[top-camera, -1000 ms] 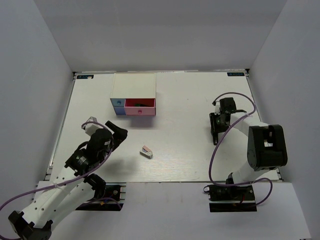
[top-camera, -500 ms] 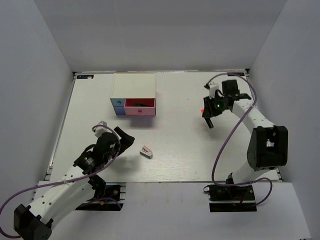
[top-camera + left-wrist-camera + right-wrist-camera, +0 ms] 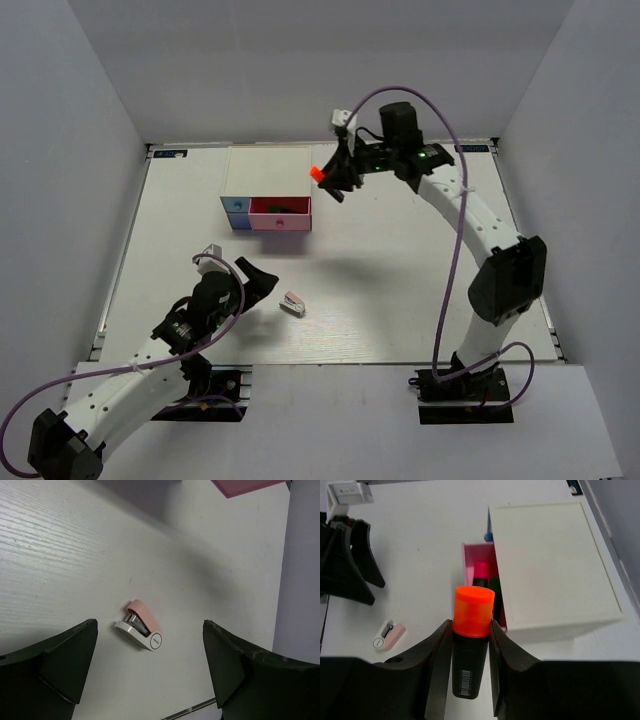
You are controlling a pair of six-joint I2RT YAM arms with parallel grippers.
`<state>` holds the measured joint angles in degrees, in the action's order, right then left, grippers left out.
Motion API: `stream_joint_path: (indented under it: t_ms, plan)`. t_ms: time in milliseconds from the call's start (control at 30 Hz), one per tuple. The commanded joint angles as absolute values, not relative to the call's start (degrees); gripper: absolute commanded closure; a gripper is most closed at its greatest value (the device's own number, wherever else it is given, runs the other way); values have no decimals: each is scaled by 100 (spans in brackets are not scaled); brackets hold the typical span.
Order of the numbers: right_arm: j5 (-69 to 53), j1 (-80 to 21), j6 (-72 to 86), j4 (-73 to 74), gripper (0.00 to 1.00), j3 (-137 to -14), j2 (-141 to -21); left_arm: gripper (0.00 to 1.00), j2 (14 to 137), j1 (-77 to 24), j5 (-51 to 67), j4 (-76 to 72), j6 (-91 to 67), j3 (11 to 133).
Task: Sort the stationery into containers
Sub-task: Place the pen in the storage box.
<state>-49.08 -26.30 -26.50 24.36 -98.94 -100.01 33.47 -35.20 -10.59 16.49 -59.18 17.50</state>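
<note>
My right gripper (image 3: 333,178) is shut on a black highlighter with an orange cap (image 3: 469,665), held in the air just right of the white-topped drawer box (image 3: 267,172). The box's pink drawer (image 3: 468,560) stands pulled out, with a pink-capped highlighter (image 3: 481,572) and a green-capped one (image 3: 493,587) lying inside. A small pink-and-white stapler (image 3: 142,632) lies on the table. My left gripper (image 3: 150,667) hovers open just short of the stapler, one finger on each side of its line.
The light blue drawer front (image 3: 236,205) beside the pink one is closed. White walls (image 3: 90,150) enclose the table on three sides. The left gripper's fingers (image 3: 350,565) show at the upper left of the right wrist view.
The right arm has lifted the orange-capped highlighter off the right side of the table and carried it left to beside the drawer box. The left gripper has crept closer to the stapler.
</note>
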Motion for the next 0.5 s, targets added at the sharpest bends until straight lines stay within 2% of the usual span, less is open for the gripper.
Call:
stream_joint_path:
  t_ms: [0,200,467]
  plan:
    - [-5115,-3031,-2365,1662,96,-10440,-10422,5,3244,-3498,-1002,1599,-5836,1758]
    - [-5203,-3611,-2277,958,94,-10985,-10986,5,3077,-3498,-1002,1714,-5888,1653]
    - [-5159,-3885,-2391,475,92,-10854,-11619,5,2821,-3498,-1055,1995,-5889,1652]
